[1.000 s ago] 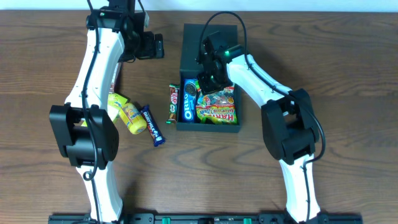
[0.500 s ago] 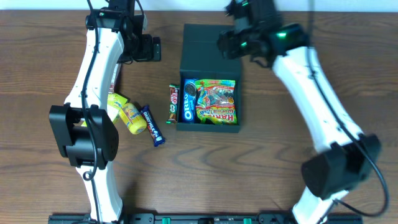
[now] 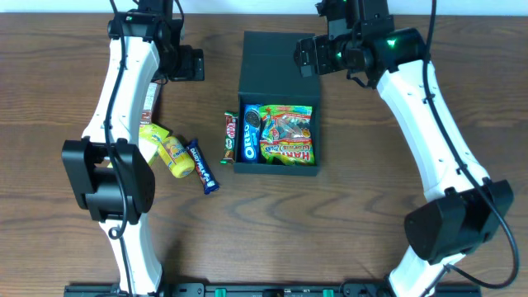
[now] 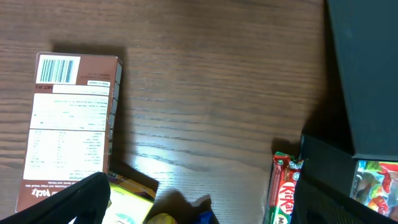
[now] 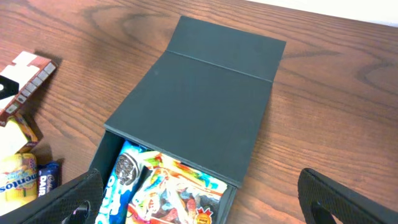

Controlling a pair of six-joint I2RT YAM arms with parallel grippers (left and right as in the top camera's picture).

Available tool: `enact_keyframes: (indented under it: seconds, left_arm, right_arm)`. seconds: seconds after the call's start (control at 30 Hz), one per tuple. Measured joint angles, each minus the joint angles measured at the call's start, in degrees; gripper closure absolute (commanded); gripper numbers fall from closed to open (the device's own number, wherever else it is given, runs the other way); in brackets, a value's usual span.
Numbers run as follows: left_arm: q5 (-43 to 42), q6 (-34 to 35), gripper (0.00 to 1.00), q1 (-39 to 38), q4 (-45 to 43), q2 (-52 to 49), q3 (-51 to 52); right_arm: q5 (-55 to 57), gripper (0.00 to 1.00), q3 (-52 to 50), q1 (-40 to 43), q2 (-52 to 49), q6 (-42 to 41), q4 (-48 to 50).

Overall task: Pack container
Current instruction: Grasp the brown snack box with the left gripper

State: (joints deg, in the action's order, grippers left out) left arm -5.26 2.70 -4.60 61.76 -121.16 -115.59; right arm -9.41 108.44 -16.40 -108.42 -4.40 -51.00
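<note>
Right jaws gape wide over the far right corner of the container [image 3: 276,70], sitting mid-counter [image 3: 371,223] with snacks [image 3: 285,136] showing; left jaws, equally wide, hang well off left.

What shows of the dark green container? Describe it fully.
The container is a matte, dark teal-green squarish box, cardboard-like, flat on the wooden table. Its creased flap lid is folded back beyond the far side; the box is open, showing an Oreo pack and a Haribo bag. A KitKat bar lies along its left-arm-side wall.
</note>
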Motion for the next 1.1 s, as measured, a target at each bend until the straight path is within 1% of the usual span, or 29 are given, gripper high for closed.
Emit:
enact_keyframes:
  seconds: [0.13, 0.23, 0.3, 0.47, 0.63, 0.8, 0.97, 1.1]
  left_arm:
    - [5.57, -1.31, 0.04, 0.15, -0.22, 0.00, 0.00]
    - [8.72, -6.29, 0.05, 1.29, -0.68, 0.00, 0.00]
    - [8.90, -10.19, 0.05, 2.69, -0.63, 0.00, 0.00]
    - [5.60, -19.28, 0.05, 7.74, -0.48, 0.00, 0.00]
    - [-0.33, -25.11, 0.04, 12.44, -0.42, -0.02, 0.00]
    - [-2.29, -27.19, 0.05, 13.84, -0.68, -2.34, 0.00]
    - [-2.29, -27.98, 0.05, 13.90, -1.75, -8.26, -0.02]
    - [-0.76, -26.53, 0.05, 13.92, -3.39, -11.96, -0.02]
  right_arm:
    - [0.00, 0.01, 0.00, 0.00, 0.00, 0.59, -0.04]
    - [-0.02, 0.01, 0.00, 0.00, 0.00, 0.83, -0.17]
    - [-0.02, 0.01, 0.00, 0.00, 0.00, 0.83, -0.22]
    - [-0.02, 0.01, 0.00, 0.00, 0.00, 1.03, -0.70]
    - [0.00, 0.01, 0.00, 0.00, 0.00, 1.03, -1.01]
    - [-0.02, 0.01, 0.00, 0.00, 0.00, 1.05, -1.95]
    - [-0.02, 0.01, 0.00, 0.00, 0.00, 1.05, -3.48]
    - [-0.02, 0.01, 0.00, 0.00, 0.00, 1.05, -4.87]
